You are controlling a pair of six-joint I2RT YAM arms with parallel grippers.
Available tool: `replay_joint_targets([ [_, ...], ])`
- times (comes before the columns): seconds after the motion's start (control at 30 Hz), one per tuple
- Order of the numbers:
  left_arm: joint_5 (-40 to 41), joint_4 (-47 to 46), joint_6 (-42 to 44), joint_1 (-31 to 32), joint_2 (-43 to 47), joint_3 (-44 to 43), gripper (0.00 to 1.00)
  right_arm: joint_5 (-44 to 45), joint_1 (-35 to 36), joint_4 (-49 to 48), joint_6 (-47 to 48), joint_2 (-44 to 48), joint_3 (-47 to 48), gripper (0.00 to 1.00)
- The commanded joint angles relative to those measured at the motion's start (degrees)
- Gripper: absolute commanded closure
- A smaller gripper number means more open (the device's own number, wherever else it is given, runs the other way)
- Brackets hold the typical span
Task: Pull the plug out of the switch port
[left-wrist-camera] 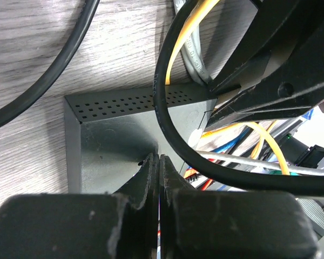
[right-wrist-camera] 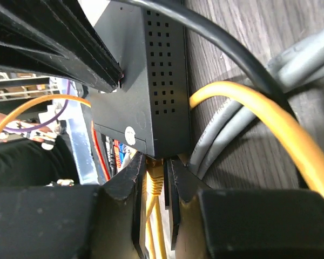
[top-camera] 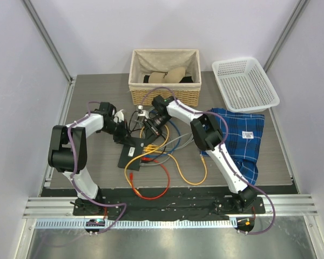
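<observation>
Yellow plug is clamped in the right jaws at the switch, near the bench's middle. Left jaws, together, rest on its top. Pull straight out, pinning the switch.

Bright, even overhead light; wrist views soft up close.
The top view is sharp, with faint shadows under the arms on the tabletop and glare off the metal strip below. Both wrist views blur their own fingers; the switch carries a dull sheen on top.
</observation>
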State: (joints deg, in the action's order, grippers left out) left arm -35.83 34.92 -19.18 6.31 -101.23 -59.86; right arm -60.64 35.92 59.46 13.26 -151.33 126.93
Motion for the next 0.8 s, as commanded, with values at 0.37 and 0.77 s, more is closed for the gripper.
replay_joint_targets([
  [0.37, 12.1, -3.8, 3.8, 0.11, -2.13, 1.32, 1.0, 19.96, -5.06, 4.58, 2.62, 0.04, -8.59, 0.99],
  [0.77, 11.31, -3.98, 3.89, 0.11, -2.13, 0.97, 1.0, 10.54, -5.78, -27.05, -11.61, 3.76, -8.56, 0.99],
])
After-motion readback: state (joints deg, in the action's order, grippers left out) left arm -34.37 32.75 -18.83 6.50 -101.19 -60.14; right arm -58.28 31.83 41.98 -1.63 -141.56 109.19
